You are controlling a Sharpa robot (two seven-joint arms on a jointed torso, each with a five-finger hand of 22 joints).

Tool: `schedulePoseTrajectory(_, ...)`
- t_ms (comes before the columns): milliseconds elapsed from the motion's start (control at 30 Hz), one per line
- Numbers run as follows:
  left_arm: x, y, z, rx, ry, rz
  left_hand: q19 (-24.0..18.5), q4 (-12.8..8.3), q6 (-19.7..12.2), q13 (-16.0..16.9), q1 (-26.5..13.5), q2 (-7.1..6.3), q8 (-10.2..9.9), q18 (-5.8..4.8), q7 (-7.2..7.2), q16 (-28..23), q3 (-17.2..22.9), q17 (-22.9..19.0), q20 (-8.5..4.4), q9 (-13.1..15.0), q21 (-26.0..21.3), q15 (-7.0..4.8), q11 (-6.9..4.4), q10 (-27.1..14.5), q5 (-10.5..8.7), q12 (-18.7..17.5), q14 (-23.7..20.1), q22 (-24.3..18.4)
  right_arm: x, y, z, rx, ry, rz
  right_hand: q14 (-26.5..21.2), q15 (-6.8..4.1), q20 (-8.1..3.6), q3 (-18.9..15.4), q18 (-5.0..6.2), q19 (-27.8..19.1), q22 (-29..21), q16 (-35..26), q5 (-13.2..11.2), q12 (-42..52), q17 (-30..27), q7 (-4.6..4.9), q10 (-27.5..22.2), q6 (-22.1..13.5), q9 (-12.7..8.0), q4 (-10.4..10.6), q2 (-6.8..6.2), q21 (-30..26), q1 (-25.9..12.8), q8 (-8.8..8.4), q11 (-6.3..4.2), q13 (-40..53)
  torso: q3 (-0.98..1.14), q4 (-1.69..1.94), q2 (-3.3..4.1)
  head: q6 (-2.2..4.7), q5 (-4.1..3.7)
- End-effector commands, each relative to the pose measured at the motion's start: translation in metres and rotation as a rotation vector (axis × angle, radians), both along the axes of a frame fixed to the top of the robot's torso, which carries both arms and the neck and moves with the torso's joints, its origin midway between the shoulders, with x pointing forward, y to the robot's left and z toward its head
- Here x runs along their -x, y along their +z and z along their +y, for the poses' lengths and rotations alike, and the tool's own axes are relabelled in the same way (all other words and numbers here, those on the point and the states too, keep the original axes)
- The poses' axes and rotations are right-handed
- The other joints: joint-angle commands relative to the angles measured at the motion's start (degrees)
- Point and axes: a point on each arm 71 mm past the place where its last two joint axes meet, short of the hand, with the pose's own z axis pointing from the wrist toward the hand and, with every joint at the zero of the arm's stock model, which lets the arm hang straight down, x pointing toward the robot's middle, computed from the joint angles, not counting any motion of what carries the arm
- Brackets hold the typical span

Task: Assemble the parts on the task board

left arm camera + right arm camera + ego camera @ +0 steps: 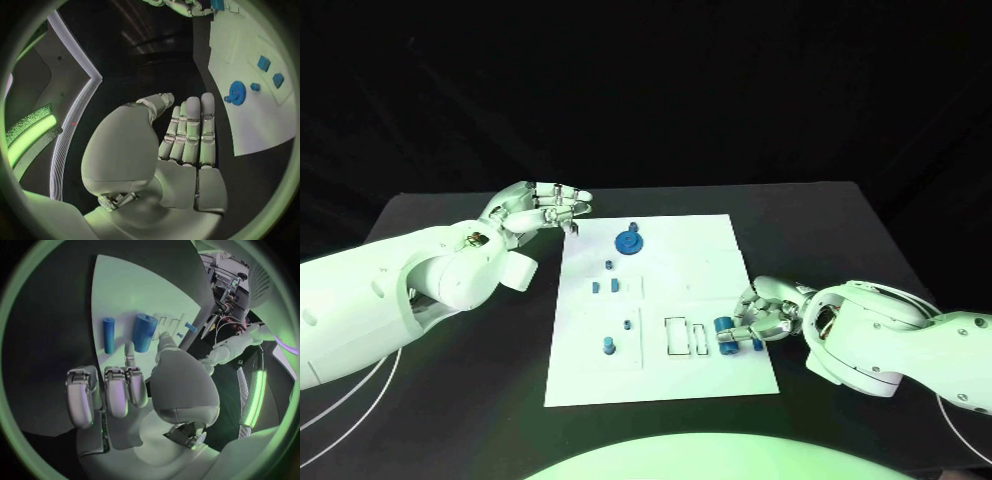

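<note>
The right hand (764,318) is over the task board (678,380) above two loose blue cylinders (144,332) — not closed on either, contact uncertain. A nudge could roll them off. The left hand (542,208) hovers empty, fingers straight.

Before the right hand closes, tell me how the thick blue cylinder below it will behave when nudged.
The thick blue cylinder lies on its side on the task board, so it will probably roll if pushed across its length. It looks solid and stiff, likely light. Its smooth round surface may slip between the fingers of the right hand, which is above it, though whether it is touching is uncertain.
</note>
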Motion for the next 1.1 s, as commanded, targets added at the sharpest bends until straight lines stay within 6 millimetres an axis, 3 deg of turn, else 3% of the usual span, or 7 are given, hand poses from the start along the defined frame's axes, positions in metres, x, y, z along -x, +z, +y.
schedulePoseTrajectory(33, 0.0008, 0.0007, -0.0013, 0.011, -0.011, 0.0, 0.16, 0.12, -0.58, -0.05, -0.08, 0.3, 0.29, 0.86, 0.6, -0.25, -0.19, -0.05, 0.34, -0.09, -0.17, 0.16, -0.07, -0.31, 0.05, 0.33, -0.07, -0.05, -0.0002, -0.0037, 0.0021, 0.051, 0.042, 0.003, 5.2, -0.28, -0.25, -0.35, -0.81, 5.99, 15.09, 0.13, 0.03, -0.17, 11.16, -0.15, 4.09, 0.55, 0.1, 0.03, 0.24, 0.2, -0.43, 0.38, -0.5, 12.52, 0.02, 0.1, 0.02, -0.17, 0.09)
schedulePoseTrajectory(333, 0.001, 0.0007, -0.0007, 0.01, -0.011, 0.001, 0.16, 0.13, -0.61, -0.06, -0.1, 0.29, 0.3, 0.86, 0.6, -0.24, -0.21, -0.06, 0.35, -0.1, -0.2, 0.17, -0.06, -0.34, 0.05, 0.35, -0.08, -0.06, -0.0031, -0.0098, 0.0087, 0.082, 0.076, -0.002, 5.16, -0.44, -0.36, -0.16, -0.81, 5.99, 15.09, 0.08, -0.03, -0.29, 11.04, -0.36, 4.03, 1.03, 0.35, -0.03, 0.72, 0.2, -0.03, 0.75, -0.68, 12.45, -0.05, 0.01, -0.08, -0.27, 0.23)
schedulePoseTrajectory(633, 0.0013, 0.0007, -0.0002, 0.01, -0.012, 0.002, 0.16, 0.13, -0.61, -0.06, -0.1, 0.29, 0.3, 0.86, 0.6, -0.24, -0.21, -0.06, 0.35, -0.1, -0.2, 0.17, -0.06, -0.34, 0.05, 0.35, -0.08, -0.06, -0.0049, -0.0132, 0.011, 0.075, 0.058, -0.023, 5.19, -0.92, -0.85, 1.16, -0.81, 5.99, 15.09, 0.09, 3.84, -0.21, 11.18, -0.87, 4.21, 1.48, 0.98, -0.43, 3.83, 0.2, 4.87, 1.19, -1.19, 12.62, -0.04, 0.0, -0.08, -0.13, 0.35)
schedulePoseTrajectory(833, 0.0014, 0.0007, -0.0003, 0.01, -0.014, 0.003, 0.16, 0.13, -0.65, -0.09, -0.13, 0.28, 0.31, 0.86, 0.61, -0.25, -0.23, -0.09, 0.36, -0.11, -0.23, 0.17, -0.06, -0.4, 0.06, 0.38, -0.1, -0.08, -0.0047, -0.0117, 0.0094, 0.005, -0.019, -0.03, 5.2, -1.47, -1.32, 5.8, -0.81, 5.99, 15.09, 0.08, 4.47, -0.11, 11.21, -1.56, 4.36, 2.51, 0.61, -0.47, 6.45, 0.2, 10.65, 0.7, -1.84, 12.78, 0.0, -0.01, -0.08, 0.05, 0.47)
schedulePoseTrajectory(1100, 0.0012, 0.0005, 0.0, 0.01, -0.014, 0.004, 0.15, 0.11, -0.66, -0.1, -0.11, 0.27, 0.31, 0.86, 0.6, -0.25, -0.23, -0.1, 0.36, -0.11, -0.24, 0.17, -0.06, -0.42, 0.06, 0.38, -0.11, -0.09, -0.0003, -0.0051, 0.0118, -0.102, -0.092, 0.011, 5.28, -1.74, -1.58, 8.44, -0.81, 5.99, 15.09, 0.21, 5.04, 0.13, 11.6, -1.91, 4.54, 3.39, 0.43, -0.32, 6.37, 0.2, 11.46, 0.54, -2.16, 13.01, -0.01, -0.06, -0.08, 0.14, 0.53)
